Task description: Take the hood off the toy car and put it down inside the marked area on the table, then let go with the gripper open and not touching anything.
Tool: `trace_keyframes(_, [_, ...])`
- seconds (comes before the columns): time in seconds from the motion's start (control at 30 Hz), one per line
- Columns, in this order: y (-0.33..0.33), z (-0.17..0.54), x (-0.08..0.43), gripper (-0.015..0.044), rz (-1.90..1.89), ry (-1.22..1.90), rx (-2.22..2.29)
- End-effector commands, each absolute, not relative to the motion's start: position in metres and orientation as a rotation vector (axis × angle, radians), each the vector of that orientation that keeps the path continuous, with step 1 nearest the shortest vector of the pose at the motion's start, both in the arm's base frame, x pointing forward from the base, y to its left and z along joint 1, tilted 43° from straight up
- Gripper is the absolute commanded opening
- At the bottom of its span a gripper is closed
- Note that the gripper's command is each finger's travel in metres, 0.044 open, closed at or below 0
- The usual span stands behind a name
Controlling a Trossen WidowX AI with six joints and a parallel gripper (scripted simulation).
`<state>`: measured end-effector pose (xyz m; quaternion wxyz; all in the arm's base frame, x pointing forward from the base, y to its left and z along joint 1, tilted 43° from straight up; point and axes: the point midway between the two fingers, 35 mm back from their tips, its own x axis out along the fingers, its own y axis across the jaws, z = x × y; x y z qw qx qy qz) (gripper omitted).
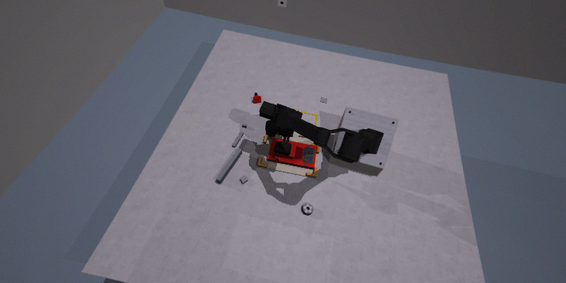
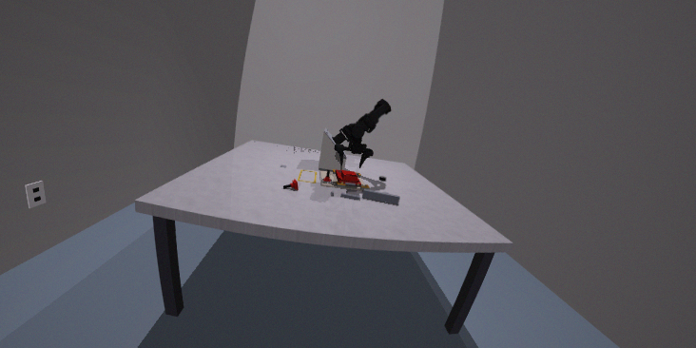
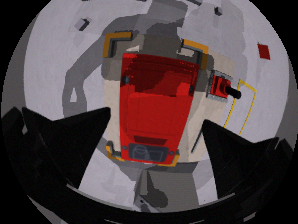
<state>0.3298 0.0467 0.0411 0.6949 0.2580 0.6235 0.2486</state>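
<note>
The gripper (image 3: 152, 163) hangs above the red toy car (image 1: 292, 151), its fingers spread wide with nothing between them, framing the car from the lower corners of the wrist view. The hood (image 3: 156, 79) sits on the car at the centre of that view. The yellow-outlined marked area (image 2: 307, 176) lies just beside the car on the grey worktop (image 1: 356, 217), partly hidden under the arm in the top view.

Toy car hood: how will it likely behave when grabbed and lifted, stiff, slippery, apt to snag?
The hood looks like a rigid, blocky red panel, so probably stiff. It sits flush in the toy car, so it may snag. Its smooth faces could slip between the open end effector fingers.
</note>
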Motion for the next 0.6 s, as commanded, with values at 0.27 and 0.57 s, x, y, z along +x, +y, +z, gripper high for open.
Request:
trace_keyframes(0.27, [0.0544, 0.0329, 0.3302, 0.0440, 0.556, 1.395, 0.585])
trace_keyframes(0.57, [0.0592, 0.0279, 0.3306, 0.0440, 0.557, 1.395, 0.585])
